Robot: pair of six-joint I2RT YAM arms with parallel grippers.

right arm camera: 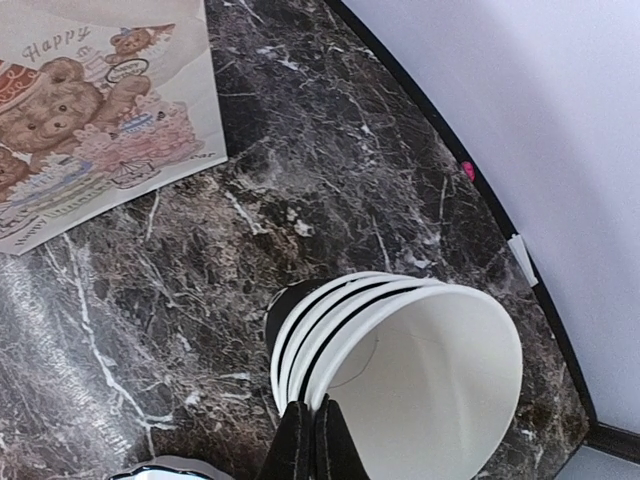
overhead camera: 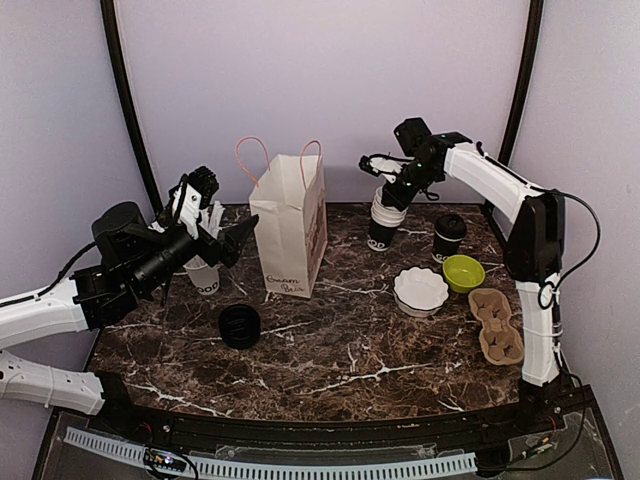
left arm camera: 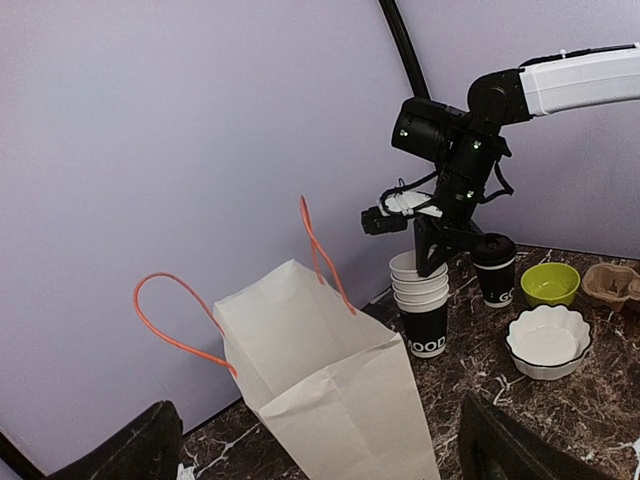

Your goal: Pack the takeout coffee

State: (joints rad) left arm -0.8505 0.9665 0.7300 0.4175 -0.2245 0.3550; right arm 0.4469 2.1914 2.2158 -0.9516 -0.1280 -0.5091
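My left gripper [overhead camera: 220, 215] hangs wide open above the surface [overhead camera: 330, 350], just left of the upright paper bag [overhead camera: 290, 230], with nothing between its fingers. My right gripper [right arm camera: 312, 430] is pinched narrow on the rim of the top cup in the stack of lidless cups [overhead camera: 383, 218] at the far side. The 1 takeout coffee [overhead camera: 449, 238] I can see stands upright with its lid on, just right of that stack, apart from both grippers and behind the green bowl [overhead camera: 463, 272] and white bowl [overhead camera: 421, 290]. A cardboard carrier [overhead camera: 498, 325] lies near the right edge. A black lid [overhead camera: 240, 326] rests in front of the bag.
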